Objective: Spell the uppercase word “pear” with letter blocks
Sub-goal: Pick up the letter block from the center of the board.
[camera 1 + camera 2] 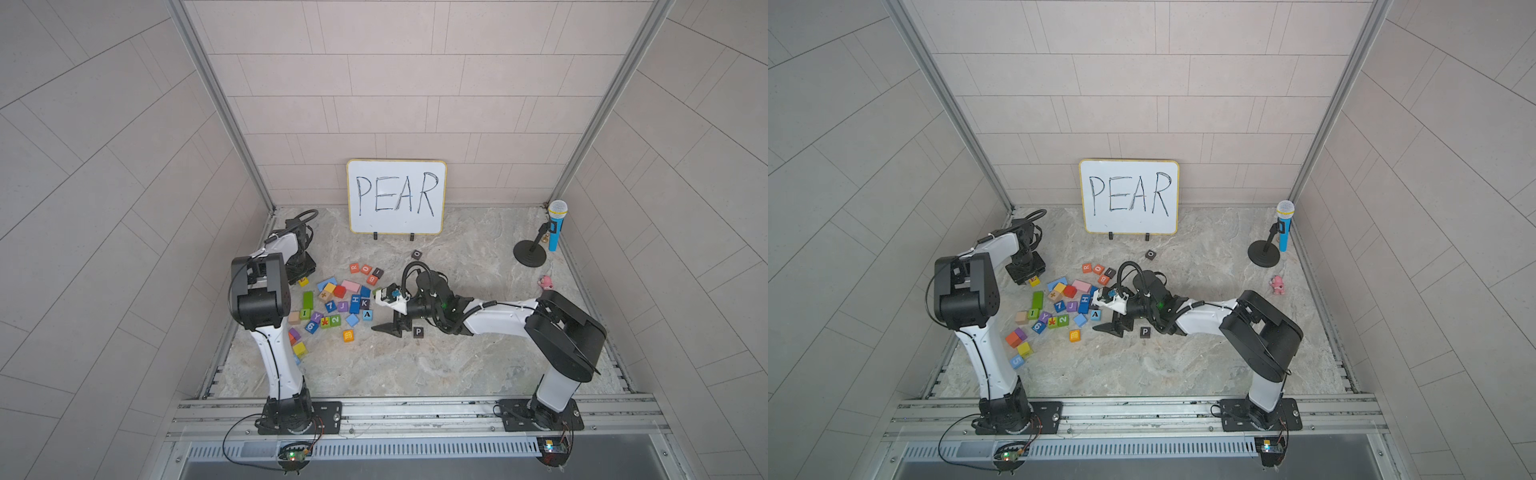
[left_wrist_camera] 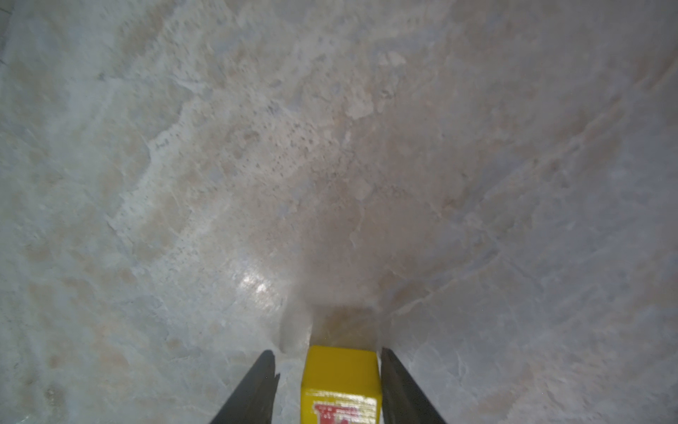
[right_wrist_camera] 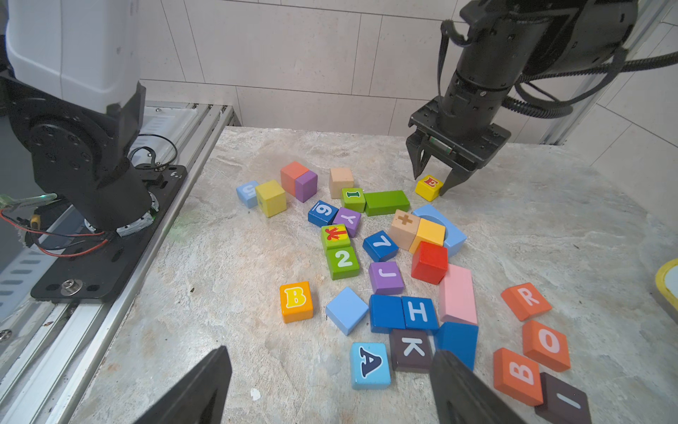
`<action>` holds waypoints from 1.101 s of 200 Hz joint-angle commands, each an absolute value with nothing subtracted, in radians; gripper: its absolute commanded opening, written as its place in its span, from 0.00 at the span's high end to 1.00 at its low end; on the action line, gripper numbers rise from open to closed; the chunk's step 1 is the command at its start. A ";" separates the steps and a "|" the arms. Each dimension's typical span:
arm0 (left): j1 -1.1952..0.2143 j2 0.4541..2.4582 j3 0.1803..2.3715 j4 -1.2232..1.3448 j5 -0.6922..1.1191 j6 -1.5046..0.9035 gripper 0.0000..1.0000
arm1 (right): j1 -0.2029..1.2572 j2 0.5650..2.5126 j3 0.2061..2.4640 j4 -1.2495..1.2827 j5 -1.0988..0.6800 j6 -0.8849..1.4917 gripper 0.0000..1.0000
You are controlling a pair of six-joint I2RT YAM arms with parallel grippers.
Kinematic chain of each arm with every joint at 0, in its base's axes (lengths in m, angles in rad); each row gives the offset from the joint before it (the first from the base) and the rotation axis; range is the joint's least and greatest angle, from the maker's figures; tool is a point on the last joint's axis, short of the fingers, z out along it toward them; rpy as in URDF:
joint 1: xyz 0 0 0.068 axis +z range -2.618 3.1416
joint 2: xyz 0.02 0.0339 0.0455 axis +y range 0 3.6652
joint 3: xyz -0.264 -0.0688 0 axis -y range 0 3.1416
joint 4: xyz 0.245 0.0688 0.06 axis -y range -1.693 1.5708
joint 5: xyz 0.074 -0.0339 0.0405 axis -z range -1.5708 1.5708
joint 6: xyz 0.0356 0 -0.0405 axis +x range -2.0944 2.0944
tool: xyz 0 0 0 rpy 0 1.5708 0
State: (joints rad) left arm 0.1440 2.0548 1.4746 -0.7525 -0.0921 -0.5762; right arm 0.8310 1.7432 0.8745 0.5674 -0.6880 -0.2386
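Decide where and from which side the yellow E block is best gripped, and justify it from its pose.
Grip the yellow E block on two opposite side faces, coming straight down from above. It sits flat, E up, touching no other block, with bare table around it, so there is likely room on either side. The left gripper straddles it that way.

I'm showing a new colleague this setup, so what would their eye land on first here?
Probably the whiteboard reading PEAR, standing against the back wall. Next comes the bright jumble of coloured blocks on the table beside the left arm. At the jumble's edge, the left gripper straddles the yellow E block.
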 commanded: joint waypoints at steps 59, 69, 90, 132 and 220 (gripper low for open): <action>0.148 2.076 1.493 -0.765 -0.076 -0.569 0.64 | 0.836 1.738 0.856 0.598 -0.692 -0.222 0.11; 0.149 2.077 1.493 -0.765 -0.076 -0.565 0.65 | 0.836 1.738 0.854 0.601 -0.690 -0.222 0.11; 0.148 2.073 1.492 -0.766 -0.078 -0.563 0.65 | 0.836 1.738 0.853 0.605 -0.690 -0.219 0.11; 0.148 2.067 1.493 -0.771 -0.079 -0.557 0.71 | 0.836 1.729 0.845 0.609 -0.683 -0.219 0.11; 0.116 1.945 1.497 -0.815 -0.100 -0.538 0.86 | 0.851 1.652 0.792 0.615 -0.607 -0.197 0.12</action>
State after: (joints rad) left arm 0.1341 2.0335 1.4792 -0.7727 -0.0780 -0.5518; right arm 0.8356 1.7065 0.8101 0.6018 -0.6388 -0.1978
